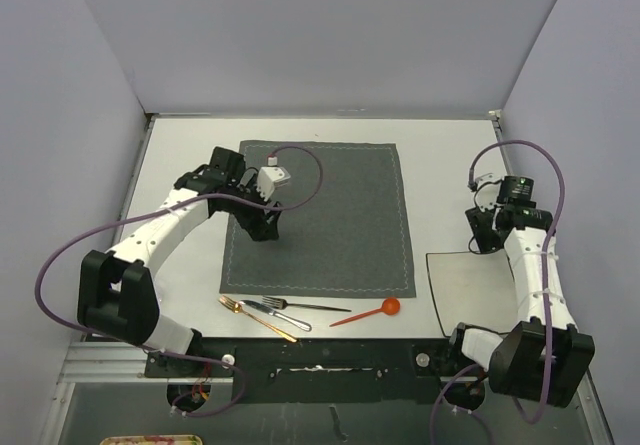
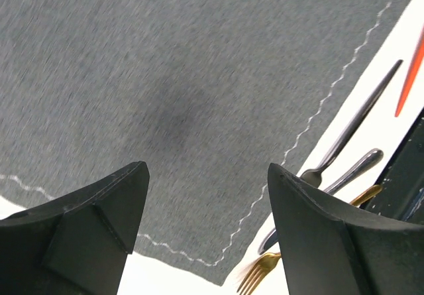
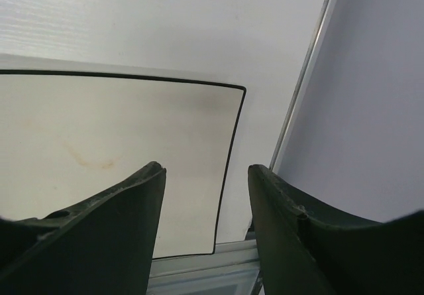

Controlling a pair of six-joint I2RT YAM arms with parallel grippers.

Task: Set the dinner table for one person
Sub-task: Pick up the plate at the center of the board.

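Reaching over the left half of the grey placemat (image 1: 335, 215), the left gripper (image 1: 263, 227) points down, jaws parted and empty. The white dinner table (image 1: 440, 180) lies beneath everything, with cutlery (image 1: 290, 311) along its near edge. With its arm bent upright at the right, the right gripper (image 1: 485, 239) hovers over the square plate (image 1: 470, 290), jaws also parted and empty.

Parted right pincer (image 3: 207, 170) hangs over plate (image 3: 99, 136)

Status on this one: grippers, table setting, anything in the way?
Left gripper open, empty, over bare placemat. Right gripper open above plate, beside placemat. Cutlery, orange spoon on table, near edge. Nothing blocking.
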